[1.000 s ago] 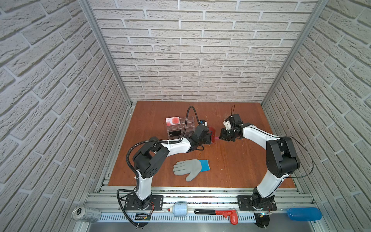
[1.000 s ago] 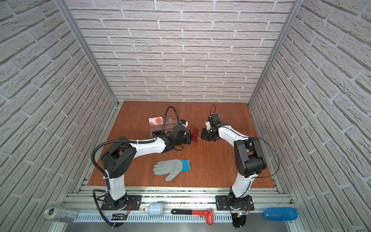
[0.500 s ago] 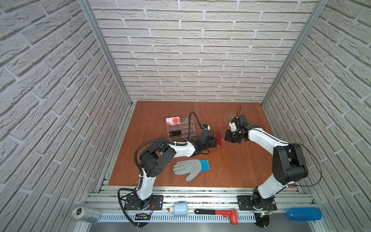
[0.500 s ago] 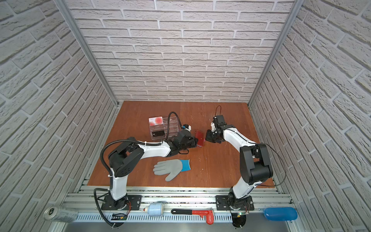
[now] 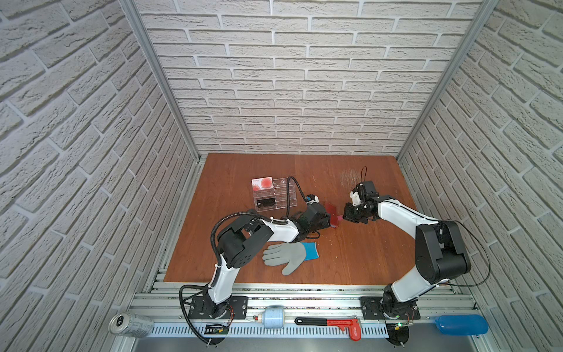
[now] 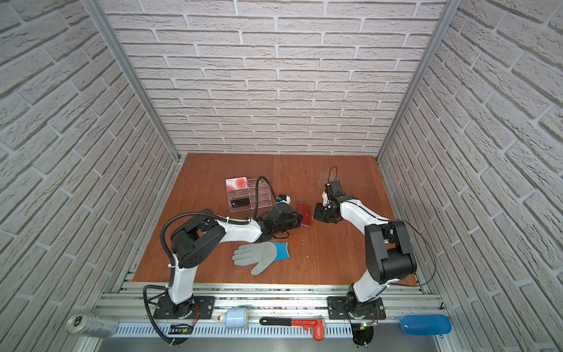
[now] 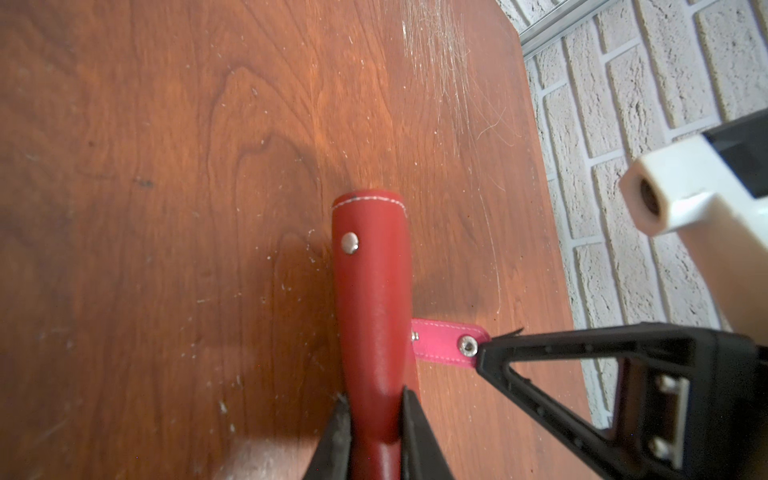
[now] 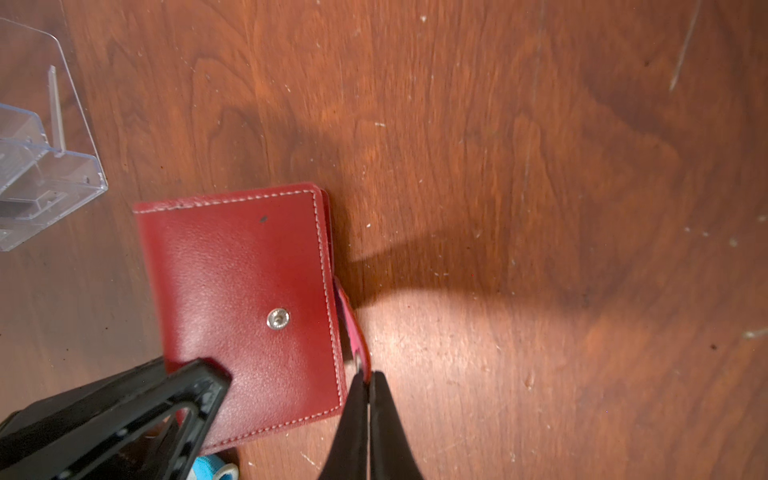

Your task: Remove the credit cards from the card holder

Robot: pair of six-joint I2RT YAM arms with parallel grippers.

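The card holder point(image 5: 331, 212) point(image 6: 305, 212) is a dark red, closed booklet standing on edge on the wooden table between both arms. My left gripper point(image 7: 374, 405) point(image 5: 326, 222) is shut on its spine end point(image 7: 372, 291). My right gripper point(image 8: 369, 376) point(image 5: 345, 215) is shut on the tip of the pink snap strap point(image 7: 440, 344) point(image 8: 353, 328), which sticks out sideways, unsnapped. The silver snap stud point(image 8: 278, 319) on the cover is bare. The credit cards are hidden inside the closed holder.
A clear acrylic tiered stand point(image 5: 274, 196) with a white red-circled card and a black card stands behind the left arm. A grey and blue glove point(image 5: 289, 254) lies nearer the front. A can, wrench and bottles rest on the front rail.
Both grippers and the card holder have shifted right and a little toward the front, away from the acrylic stand. Both grips have stayed as they were.
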